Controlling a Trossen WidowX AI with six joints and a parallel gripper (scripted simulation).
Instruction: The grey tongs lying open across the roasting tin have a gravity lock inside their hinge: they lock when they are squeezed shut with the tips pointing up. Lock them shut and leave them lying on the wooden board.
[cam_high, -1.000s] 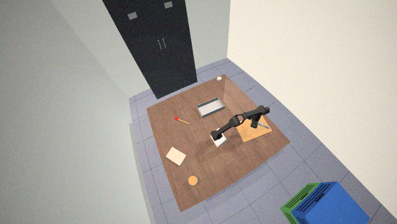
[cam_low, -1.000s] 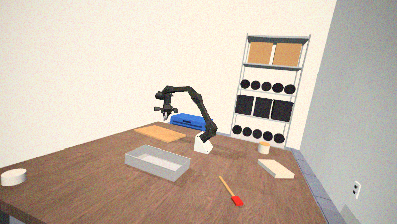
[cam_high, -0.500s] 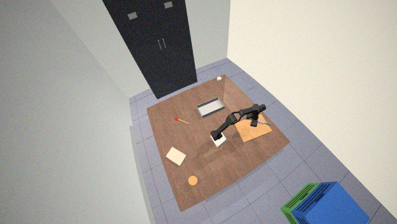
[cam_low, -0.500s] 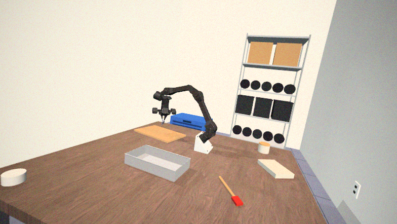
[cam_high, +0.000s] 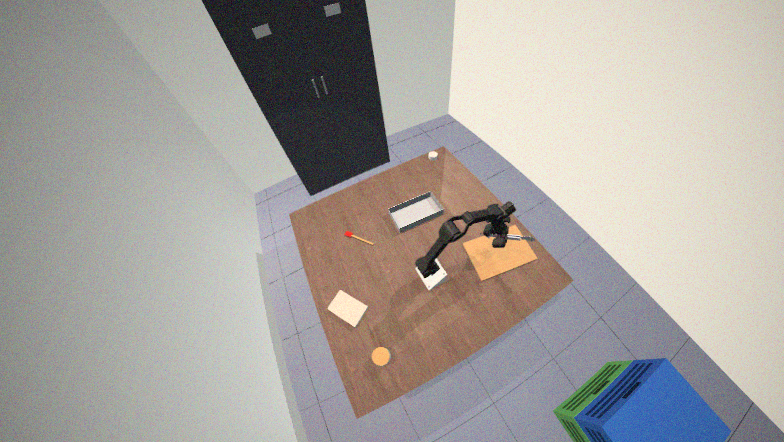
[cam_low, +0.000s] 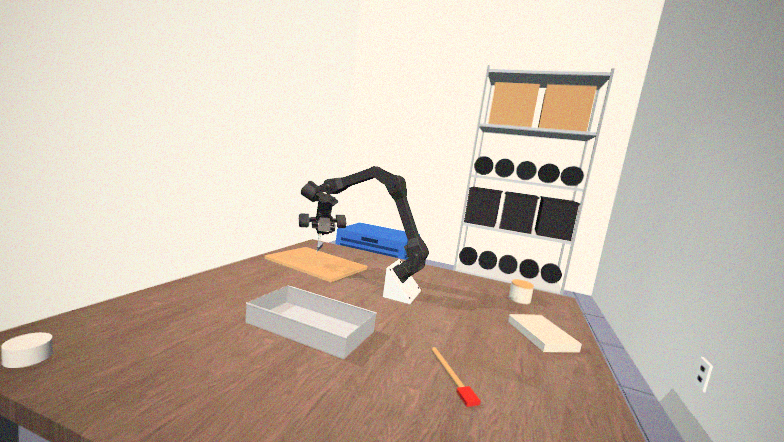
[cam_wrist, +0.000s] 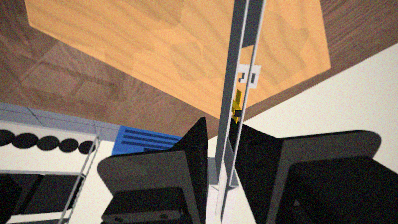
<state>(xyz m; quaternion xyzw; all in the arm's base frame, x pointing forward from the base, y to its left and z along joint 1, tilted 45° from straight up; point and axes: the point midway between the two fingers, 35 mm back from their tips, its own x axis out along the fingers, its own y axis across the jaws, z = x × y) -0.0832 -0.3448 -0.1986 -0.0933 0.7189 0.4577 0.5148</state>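
My gripper (cam_high: 493, 236) (cam_low: 321, 232) (cam_wrist: 212, 120) is shut on the grey tongs (cam_high: 514, 237) (cam_low: 319, 243) (cam_wrist: 232, 75) and holds them above the wooden board (cam_high: 488, 263) (cam_low: 329, 269) (cam_wrist: 150, 50). Their two arms run close together, with a narrow gap, between my fingers in the wrist view. Beneath the gripper one end slopes down towards the board's far side; whether it touches is unclear. A yellow piece and a white piece show at the gap. The lock's state cannot be seen. The roasting tin (cam_high: 412, 225) (cam_low: 296, 331) stands empty.
A red-headed spatula (cam_high: 359, 238) (cam_low: 449, 370), a cream block (cam_high: 346, 308) (cam_low: 543, 331), an orange-topped cylinder (cam_high: 381, 356) (cam_low: 520, 292) and a white cylinder (cam_high: 433, 155) (cam_low: 26, 351) are on the table. The arm's white base (cam_high: 434, 280) (cam_low: 399, 289) stands near the tin and the board.
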